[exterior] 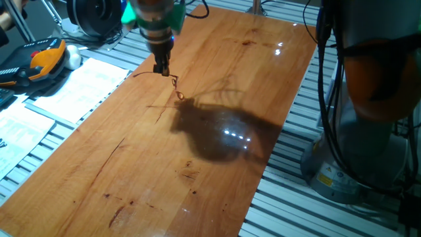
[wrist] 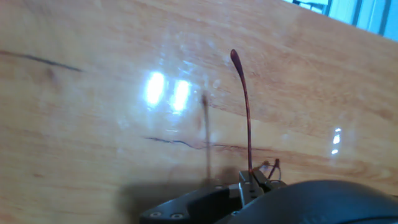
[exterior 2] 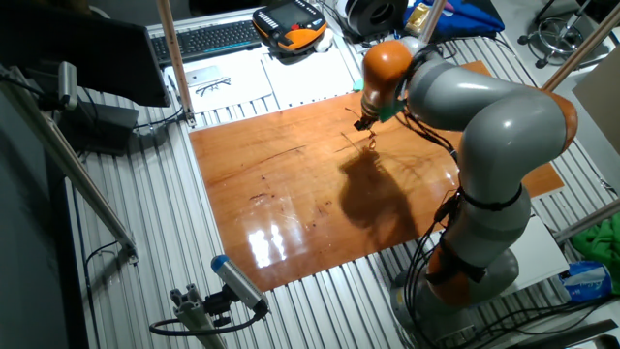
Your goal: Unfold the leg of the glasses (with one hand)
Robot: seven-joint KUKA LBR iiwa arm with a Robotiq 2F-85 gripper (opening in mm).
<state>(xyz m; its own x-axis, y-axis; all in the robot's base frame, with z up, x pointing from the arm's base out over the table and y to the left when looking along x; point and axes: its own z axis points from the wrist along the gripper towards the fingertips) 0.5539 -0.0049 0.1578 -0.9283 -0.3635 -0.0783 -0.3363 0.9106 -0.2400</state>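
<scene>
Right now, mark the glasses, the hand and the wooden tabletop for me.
glasses [wrist: 247,118]: hand view, on the thin temple arm sticking out from the fingers.
hand [exterior: 161,69]: one fixed view, at the black fingertips.
wooden tabletop [exterior: 164,184]: one fixed view, bare board near the front.

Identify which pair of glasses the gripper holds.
The reddish-brown wire glasses over the wooden table, one leg pinched in the gripper; the dark pair lies apart on the white sheet.
</scene>
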